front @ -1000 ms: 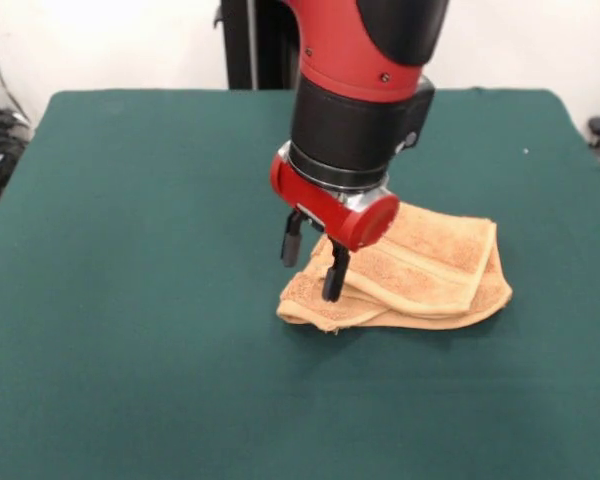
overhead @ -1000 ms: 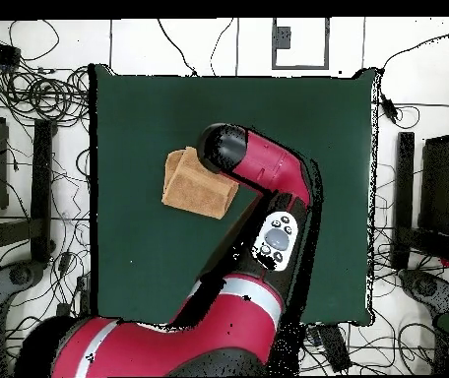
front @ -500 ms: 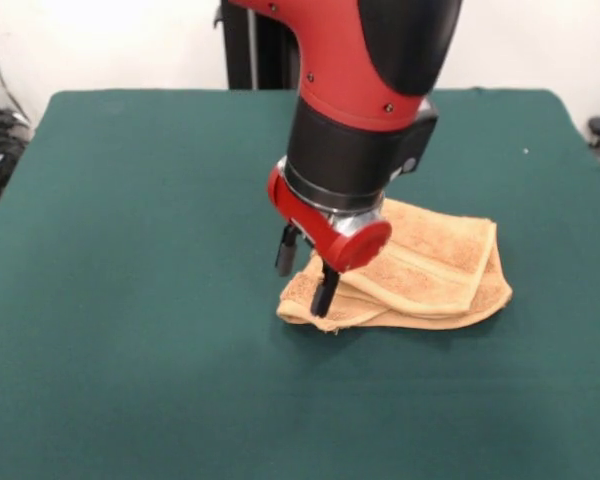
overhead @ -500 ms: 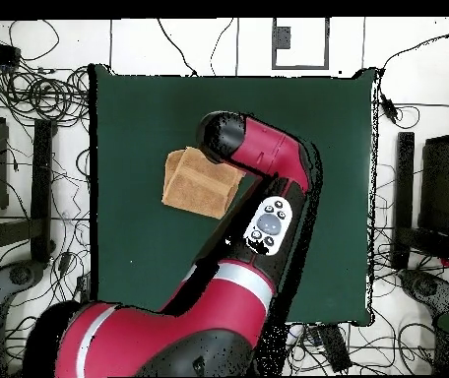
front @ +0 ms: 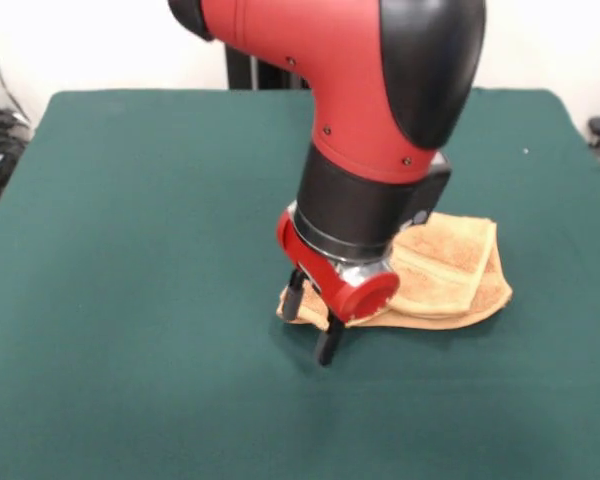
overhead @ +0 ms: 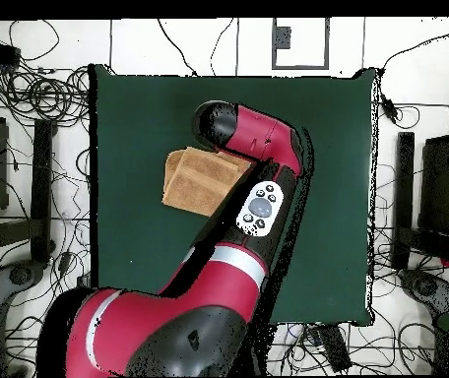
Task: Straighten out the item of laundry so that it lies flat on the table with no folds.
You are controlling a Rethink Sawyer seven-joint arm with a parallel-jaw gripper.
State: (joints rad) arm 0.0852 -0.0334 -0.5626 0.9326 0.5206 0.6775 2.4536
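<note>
Front view: gripper [front: 312, 317] is sitting low at the near-left corner of the towel [front: 450, 270], fingers apart — one dark finger [front: 327, 342] is hovering above the table [front: 130, 250] just in front of the towel's edge, the other is hovering above the towel's corner, nothing clamped. The orange-tan towel is lying folded in layers right of centre, border bands showing on top, and the red and black arm [front: 380, 110] is covering its left part; overhead view is showing the towel [overhead: 194, 182] left of the table's [overhead: 337, 148] middle — arm [overhead: 258, 157] crossing over its far corner.
</note>
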